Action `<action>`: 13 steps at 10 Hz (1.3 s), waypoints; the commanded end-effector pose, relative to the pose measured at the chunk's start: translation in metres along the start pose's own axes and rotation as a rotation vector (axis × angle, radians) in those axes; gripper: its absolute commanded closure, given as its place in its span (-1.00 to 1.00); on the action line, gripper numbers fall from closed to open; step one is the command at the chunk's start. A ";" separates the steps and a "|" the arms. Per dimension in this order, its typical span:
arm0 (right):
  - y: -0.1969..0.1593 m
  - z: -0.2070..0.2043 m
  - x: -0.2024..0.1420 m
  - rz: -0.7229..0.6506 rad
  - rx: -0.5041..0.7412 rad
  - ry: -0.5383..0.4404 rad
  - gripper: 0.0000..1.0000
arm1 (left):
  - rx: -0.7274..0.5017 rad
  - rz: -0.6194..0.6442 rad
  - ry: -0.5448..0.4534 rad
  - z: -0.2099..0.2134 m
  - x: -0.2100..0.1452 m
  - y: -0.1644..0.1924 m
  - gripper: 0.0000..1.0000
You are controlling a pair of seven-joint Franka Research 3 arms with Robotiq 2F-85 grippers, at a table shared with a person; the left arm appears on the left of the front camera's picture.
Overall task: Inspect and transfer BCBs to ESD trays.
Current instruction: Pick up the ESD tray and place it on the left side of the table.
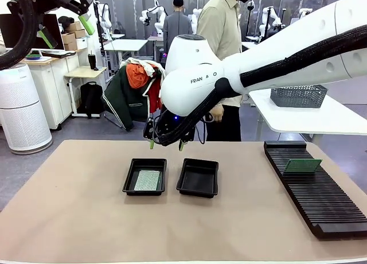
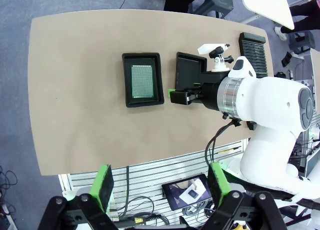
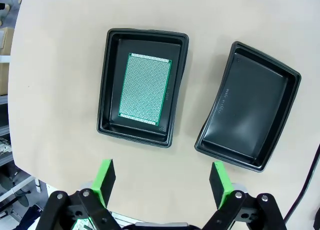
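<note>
Front view: the right gripper [image 1: 166,144], jaws wide and holding nothing, hangs above the filled ESD tray [image 1: 128,182], where one BCB [image 1: 147,180] lies flat. Beside it sits the empty ESD tray [image 1: 198,178], and a second BCB [image 1: 303,165] stands in the slotted rack [image 1: 321,201] at the far right. Left wrist view: the left gripper [image 2: 160,185], likewise spread wide and empty, looks down from high above the table [image 2: 75,90]. Right wrist view: the empty ESD tray lies skewed beside the filled one, so the racked board is probably best pinched by its edges and turned to match that tray before being lowered flat.
</note>
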State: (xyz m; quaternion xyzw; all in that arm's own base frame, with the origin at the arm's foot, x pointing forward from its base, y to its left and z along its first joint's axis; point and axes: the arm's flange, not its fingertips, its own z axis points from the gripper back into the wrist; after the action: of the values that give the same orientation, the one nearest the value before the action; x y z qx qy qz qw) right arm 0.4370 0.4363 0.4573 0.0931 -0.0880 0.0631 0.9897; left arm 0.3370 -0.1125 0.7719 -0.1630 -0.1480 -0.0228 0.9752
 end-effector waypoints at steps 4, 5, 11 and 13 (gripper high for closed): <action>0.000 0.000 0.000 0.000 0.000 0.000 -1.00 | 0.000 0.000 0.001 -0.001 -0.001 0.001 -1.00; -0.009 0.008 -0.001 -0.027 0.025 0.000 -1.00 | 0.000 0.000 0.000 0.000 0.000 0.000 -1.00; -0.075 0.061 -0.012 -0.108 0.278 0.039 -1.00 | 0.039 0.033 0.110 -0.112 0.020 0.013 -1.00; -0.095 0.072 -0.016 -0.127 0.358 0.056 -1.00 | 0.070 0.052 0.139 -0.155 0.029 0.020 -1.00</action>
State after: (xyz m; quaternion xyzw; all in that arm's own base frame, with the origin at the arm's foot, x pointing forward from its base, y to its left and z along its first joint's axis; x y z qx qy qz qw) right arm 0.4323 0.3484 0.5165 0.2468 -0.0488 0.0138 0.9677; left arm 0.4046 -0.1408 0.6460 -0.1412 -0.0747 -0.0110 0.9871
